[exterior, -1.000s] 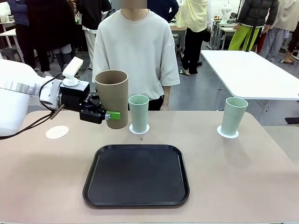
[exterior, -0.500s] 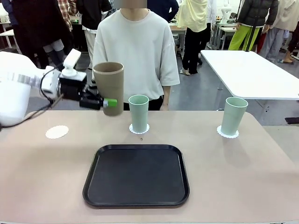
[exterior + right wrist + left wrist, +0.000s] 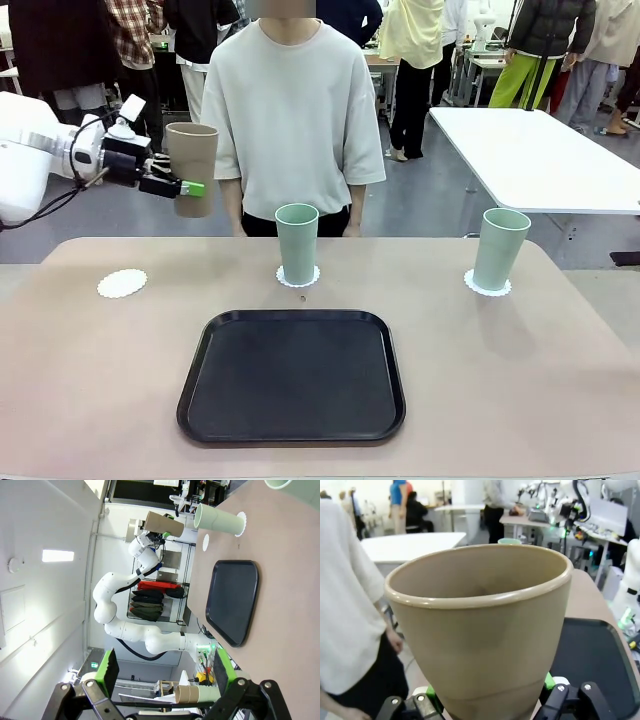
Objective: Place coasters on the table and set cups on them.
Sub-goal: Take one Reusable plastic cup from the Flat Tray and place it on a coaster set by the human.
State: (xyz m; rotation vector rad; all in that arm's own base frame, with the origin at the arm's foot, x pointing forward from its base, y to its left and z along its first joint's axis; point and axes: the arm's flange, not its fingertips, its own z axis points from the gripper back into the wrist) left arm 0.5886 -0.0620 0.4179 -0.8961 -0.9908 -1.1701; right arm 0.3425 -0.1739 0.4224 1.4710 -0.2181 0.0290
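So my left tool (image 3: pixel 183 187) has swung the tan cup (image 3: pixel 192 168) left, away from the middle — it's clamped on it, now held high, not yet over the bare coaster (image 3: pixel 121 283) at the counter's (image 3: pixel 520 370) left end. Both mint cups (image 3: pixel 296 243) already sit on doilies, so setting this one on the bare coaster should finish it. My right tool (image 3: pixel 165 672) hangs wide open, holding nothing.

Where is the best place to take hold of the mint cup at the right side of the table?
Probably around the middle of the right mint cup, coming level from the right. It stands upright on its coaster, tapers toward the base, has no handle, and that side of the table looks free.
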